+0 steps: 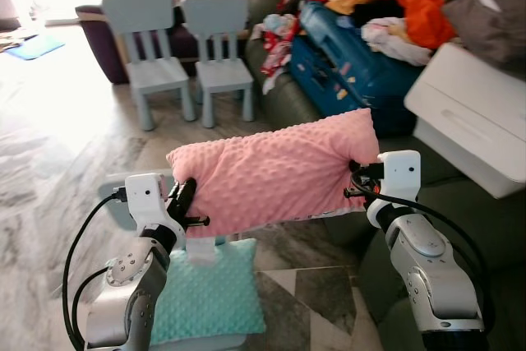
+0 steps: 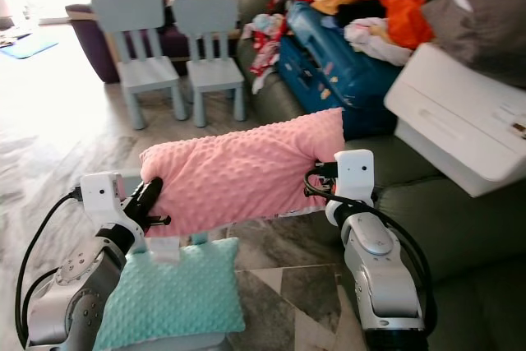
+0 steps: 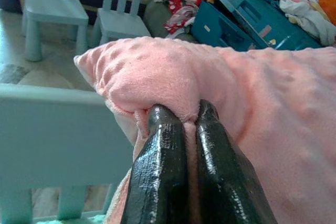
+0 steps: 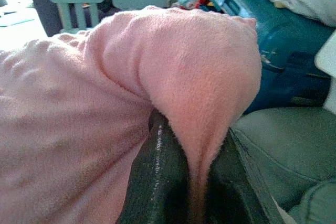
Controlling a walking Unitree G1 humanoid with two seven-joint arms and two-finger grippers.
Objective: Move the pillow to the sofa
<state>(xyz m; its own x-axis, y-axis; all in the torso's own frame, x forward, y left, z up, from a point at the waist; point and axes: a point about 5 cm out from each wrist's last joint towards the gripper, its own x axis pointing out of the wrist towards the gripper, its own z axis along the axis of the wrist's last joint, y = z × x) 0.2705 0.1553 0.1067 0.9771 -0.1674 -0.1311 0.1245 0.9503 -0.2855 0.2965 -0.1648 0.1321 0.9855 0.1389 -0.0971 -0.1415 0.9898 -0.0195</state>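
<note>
Pink dimpled fleece pillow [image 1: 275, 170] hangs in the air between your two arms, above a mint cushion [image 1: 209, 297] on a small chair and just short of the grey-green sofa [image 1: 485, 228]. Your left claw [image 3: 178, 129] pinches a fold at one end; your right claw [image 4: 191, 182] pinches the opposite corner. Judge it light, soft and floppy: it sags and slips if you grip little fabric, so keep deep bites at both ends. Clothes and a blue suitcase [image 1: 353, 63] crowd the sofa.
</note>
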